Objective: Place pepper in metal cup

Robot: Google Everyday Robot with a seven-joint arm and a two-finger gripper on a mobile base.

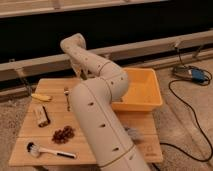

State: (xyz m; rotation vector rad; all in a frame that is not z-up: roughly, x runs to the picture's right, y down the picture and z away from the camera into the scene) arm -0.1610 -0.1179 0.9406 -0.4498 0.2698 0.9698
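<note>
— What lies nearest?
— A brush (47, 150) by the near left corner of the desk (30, 132), with its head toward the left edge. Just beyond it is a heap of brown bits (63, 134), and then a block (42, 116) closer to the left edge.
— And the arm?
— The arm (102, 135) rises at the near edge right of mid-desk. It climbs past the far edge, bends, and turns back down.
— What is on the right?
— A yellow tub (142, 92) at the far right corner. The arm covers its left side.
— Farther left?
— A yellow curved thing (41, 97) by the left edge, toward the far left corner. A slim dark thing (67, 100) lies between it and the arm, but what it is I cannot tell.
— The gripper?
— The gripper (83, 75) hangs at the far edge, mostly behind the arm. I cannot tell whether it is spread or closed.
— The pepper and the cup?
— I cannot pick out either, since the arm hides the middle of the desk.
— And beyond the desk?
— A blue box (192, 75) on the floor to the right.
</note>
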